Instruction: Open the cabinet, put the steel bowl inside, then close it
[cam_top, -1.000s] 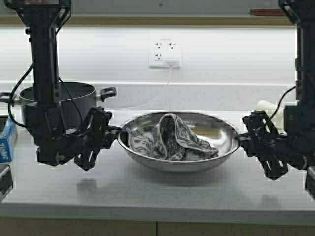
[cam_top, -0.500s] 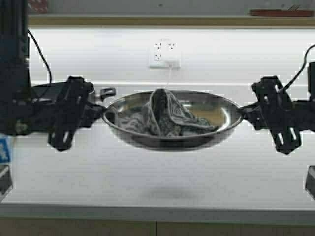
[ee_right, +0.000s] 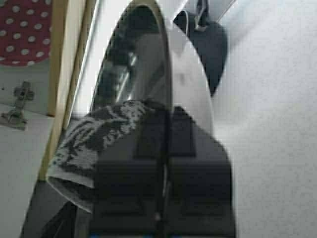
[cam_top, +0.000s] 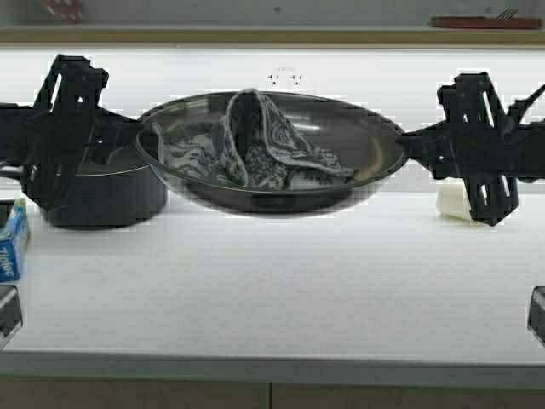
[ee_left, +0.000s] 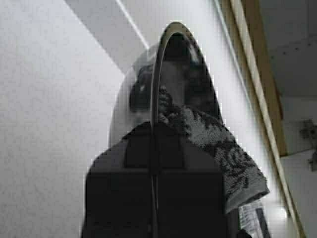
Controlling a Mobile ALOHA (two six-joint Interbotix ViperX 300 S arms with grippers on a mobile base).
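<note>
— While the bench [cam_top: 281, 290] sits bare below, where's the steel bowl [cam_top: 272, 153]?
— Airborne w/ a cloth [cam_top: 251, 145] inside; left tool [cam_top: 132, 141] & right tool [cam_top: 409, 146] each clamped on opposite rims.
— Risk?
— Uneven lift tilts it; could clip the cabinet [cam_top: 255, 32] edge.

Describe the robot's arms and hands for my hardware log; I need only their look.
Both are matte black. The left hand and right hand each have an open, slotted plastic frame with cut-out holes, tapering to narrow fingers. A thin black cable loops near the right arm. No markings or labels show.
</note>
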